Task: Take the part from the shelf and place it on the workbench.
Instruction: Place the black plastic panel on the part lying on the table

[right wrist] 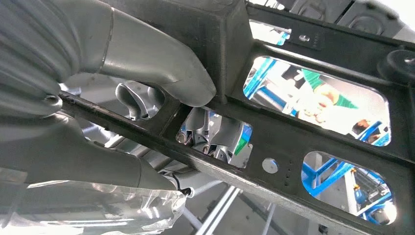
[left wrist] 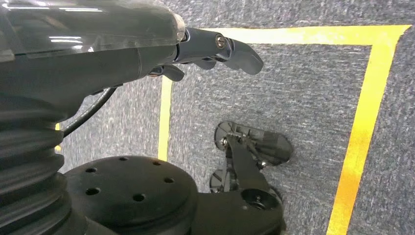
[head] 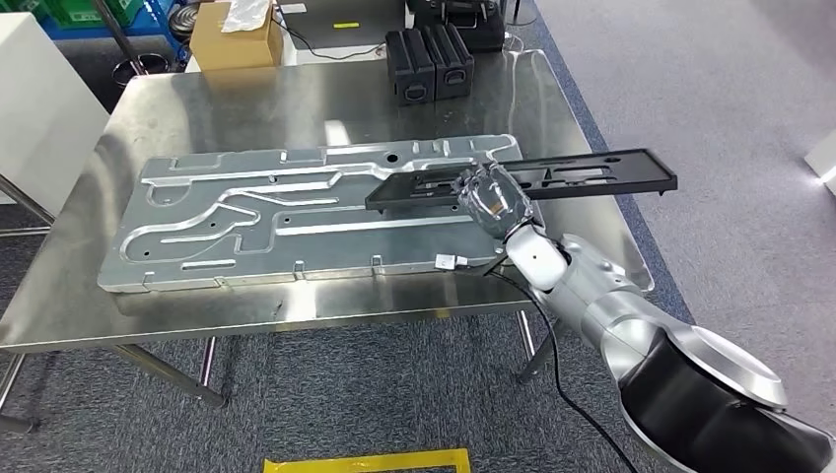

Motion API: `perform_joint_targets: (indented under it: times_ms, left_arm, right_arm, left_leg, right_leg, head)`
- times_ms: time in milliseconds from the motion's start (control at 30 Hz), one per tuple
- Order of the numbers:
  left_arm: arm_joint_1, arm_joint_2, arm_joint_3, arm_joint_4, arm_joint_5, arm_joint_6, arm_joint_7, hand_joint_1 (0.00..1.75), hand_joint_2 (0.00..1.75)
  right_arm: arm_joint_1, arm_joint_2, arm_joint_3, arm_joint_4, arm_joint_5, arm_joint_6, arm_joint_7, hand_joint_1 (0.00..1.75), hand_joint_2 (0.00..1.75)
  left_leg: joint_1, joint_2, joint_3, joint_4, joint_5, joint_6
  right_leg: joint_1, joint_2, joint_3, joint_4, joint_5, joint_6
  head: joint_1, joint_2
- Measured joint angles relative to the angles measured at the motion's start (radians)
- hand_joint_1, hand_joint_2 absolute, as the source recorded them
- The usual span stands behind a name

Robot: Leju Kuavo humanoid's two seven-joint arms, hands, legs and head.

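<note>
A long flat black frame part (head: 582,175) with cut-out windows is held level just above the steel workbench (head: 246,108). My right hand (head: 491,200) grips it near its middle, fingers wrapped over it. One end of the part lies over the big silver stamped plate (head: 296,212) and the other juts past the bench's right edge. In the right wrist view the thick grey thumb (right wrist: 161,66) presses on a bar of the black part (right wrist: 313,132). My left hand (left wrist: 215,49) hangs over the carpet with its fingers loosely curled around nothing.
Two black cases (head: 434,61) and a cardboard box (head: 235,39) stand at the bench's far edge. A small white connector (head: 449,261) lies near the front edge. Yellow tape (head: 367,461) marks the grey carpet in front of the bench. A white cabinet (head: 34,108) stands at the left.
</note>
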Motion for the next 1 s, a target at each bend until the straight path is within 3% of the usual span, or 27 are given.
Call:
perform_joint_targets:
  times_ms: [100, 167, 200, 267, 333, 367, 467, 533, 600, 667, 700, 800, 833, 867, 900, 967, 1000]
  left_arm:
    - [0.001, 0.000, 0.000, 0.000, 0.000, -0.002, -0.003, 0.00, 1.75]
    - [0.001, -0.002, 0.000, 0.000, -0.001, -0.002, -0.007, 0.00, 1.75]
    - [0.001, -0.003, 0.000, 0.000, -0.002, -0.002, -0.008, 0.00, 1.75]
    - [0.000, -0.004, 0.000, 0.000, -0.005, 0.000, -0.008, 0.00, 1.75]
    - [0.000, -0.006, 0.000, 0.000, -0.010, 0.002, -0.007, 0.00, 1.75]
    - [0.000, -0.007, 0.000, 0.000, -0.014, 0.005, -0.006, 0.00, 1.75]
    - [0.000, -0.010, -0.001, 0.000, -0.025, 0.021, -0.006, 0.00, 1.75]
    - [0.000, -0.012, -0.001, 0.000, -0.030, 0.040, -0.007, 0.00, 1.75]
    - [0.000, -0.016, -0.002, 0.000, -0.031, 0.059, -0.008, 0.00, 1.75]
    - [0.001, -0.019, -0.002, 0.000, -0.031, 0.070, -0.012, 0.00, 1.75]
    - [0.002, -0.020, -0.002, 0.000, -0.031, 0.073, -0.014, 0.00, 1.75]
    - [0.002, -0.021, -0.002, 0.000, -0.032, 0.089, -0.018, 0.00, 1.75]
    - [0.003, -0.021, -0.002, 0.000, -0.030, 0.095, -0.020, 0.00, 1.75]
    - [0.003, -0.021, -0.002, 0.000, -0.028, 0.101, -0.022, 0.00, 1.75]
    - [0.003, -0.021, -0.002, 0.000, -0.027, 0.104, -0.025, 0.00, 1.75]
    - [0.003, -0.020, -0.002, 0.000, -0.025, 0.101, -0.032, 0.00, 1.75]
    - [0.002, -0.019, -0.002, 0.000, -0.025, 0.096, -0.035, 0.00, 1.75]
  right_arm:
    - [-0.013, 0.001, 0.009, 0.011, 0.000, 0.000, 0.001, 1.75, 1.75]
    - [-0.018, 0.001, 0.012, 0.018, 0.000, 0.001, 0.004, 1.75, 1.75]
    - [-0.022, 0.001, 0.015, 0.021, 0.000, 0.001, 0.006, 1.75, 1.75]
    - [-0.026, 0.000, 0.023, 0.028, 0.000, 0.001, 0.010, 1.75, 1.75]
    - [-0.024, -0.001, 0.032, 0.034, 0.000, 0.001, 0.011, 1.75, 1.75]
    - [-0.023, -0.001, 0.035, 0.037, 0.000, 0.001, 0.012, 1.75, 1.75]
    - [-0.024, -0.003, 0.039, 0.040, -0.003, 0.000, 0.021, 1.75, 1.75]
    - [-0.021, -0.004, 0.040, 0.039, -0.005, 0.000, 0.026, 0.87, 0.87]
    - [-0.012, -0.008, 0.040, 0.037, -0.007, 0.000, 0.030, 0.00, 0.00]
    - [-0.006, -0.013, 0.040, 0.032, -0.010, 0.000, 0.037, 0.00, 0.00]
    - [-0.005, -0.015, 0.039, 0.028, -0.012, 0.000, 0.039, 0.00, 0.00]
    - [0.010, -0.018, 0.039, 0.019, -0.013, 0.000, 0.044, 0.00, 0.00]
    - [0.016, -0.020, 0.038, 0.018, -0.013, 0.000, 0.045, 0.00, 0.00]
    - [0.021, -0.021, 0.037, 0.016, -0.014, 0.000, 0.046, 0.00, 0.00]
    - [0.023, -0.023, 0.036, 0.013, -0.014, 0.000, 0.048, 0.00, 0.00]
    - [0.023, -0.028, 0.031, 0.005, -0.016, 0.000, 0.054, 0.00, 0.00]
    - [0.022, -0.030, 0.028, 0.001, -0.018, 0.000, 0.058, 0.00, 0.00]
  left_leg:
    - [-0.002, -0.001, 0.009, -0.026, 0.005, 0.014]
    - [0.002, -0.001, 0.013, -0.037, 0.013, 0.027]
    - [0.004, 0.000, 0.015, -0.042, 0.016, 0.033]
    - [0.003, 0.000, 0.014, -0.043, 0.017, 0.038]
    - [0.003, 0.000, 0.014, -0.041, 0.015, 0.039]
    - [0.003, -0.001, 0.014, -0.039, 0.014, 0.039]
    - [0.001, -0.003, 0.014, -0.028, 0.006, 0.031]
    - [-0.002, -0.003, 0.011, -0.023, 0.001, 0.022]
    - [-0.003, -0.003, 0.010, -0.023, 0.000, 0.013]
    - [-0.001, -0.001, 0.004, -0.007, -0.015, 0.002]
    - [0.000, -0.001, -0.010, 0.026, -0.036, -0.003]
    - [0.004, 0.000, -0.096, 0.214, -0.122, -0.015]
    - [0.004, 0.000, -0.117, 0.254, -0.130, -0.016]
    - [0.004, 0.000, -0.120, 0.258, -0.119, -0.017]
    - [0.004, 0.000, -0.103, 0.219, -0.091, -0.015]
    - [0.003, 0.000, -0.036, 0.081, -0.025, -0.006]
    - [0.001, 0.000, -0.008, 0.025, -0.006, -0.001]
  right_leg:
    - [0.002, 0.000, -0.002, -0.004, 0.003, 0.016]
    - [0.001, 0.000, -0.011, 0.018, -0.015, 0.026]
    - [0.000, 0.000, -0.029, 0.057, -0.039, 0.029]
    - [-0.003, 0.001, -0.089, 0.184, -0.100, 0.033]
    - [-0.005, 0.000, -0.135, 0.273, -0.121, 0.037]
    - [-0.006, 0.000, -0.133, 0.265, -0.104, 0.038]
    - [-0.005, -0.001, -0.047, 0.078, -0.009, 0.032]
    - [-0.002, -0.001, -0.015, 0.008, 0.009, 0.026]
    - [0.000, 0.001, -0.015, 0.003, 0.007, 0.017]
    - [-0.003, 0.000, -0.013, -0.002, 0.011, 0.004]
    - [-0.005, 0.000, -0.011, -0.005, 0.012, -0.001]
    - [-0.005, 0.000, -0.010, -0.006, 0.012, -0.009]
    - [-0.004, 0.000, -0.010, -0.005, 0.011, -0.009]
    - [-0.004, 0.001, -0.009, -0.005, 0.011, -0.009]
    - [-0.004, 0.001, -0.008, -0.004, 0.010, -0.009]
    - [-0.003, 0.003, -0.005, -0.003, 0.008, -0.005]
    - [-0.001, 0.003, -0.005, -0.003, 0.008, -0.001]
  head:
    - [0.001, 0.000]
    - [0.002, 0.000]
    - [0.002, 0.000]
    - [0.004, 0.000]
    - [0.004, 0.000]
    - [0.004, 0.000]
    - [0.004, 0.000]
    - [0.003, 0.000]
    - [0.002, 0.000]
    - [0.001, 0.000]
    - [0.000, 0.000]
    - [-0.002, 0.000]
    - [-0.002, 0.000]
    - [-0.002, 0.000]
    - [-0.002, 0.000]
    - [-0.002, 0.000]
    - [-0.002, 0.000]
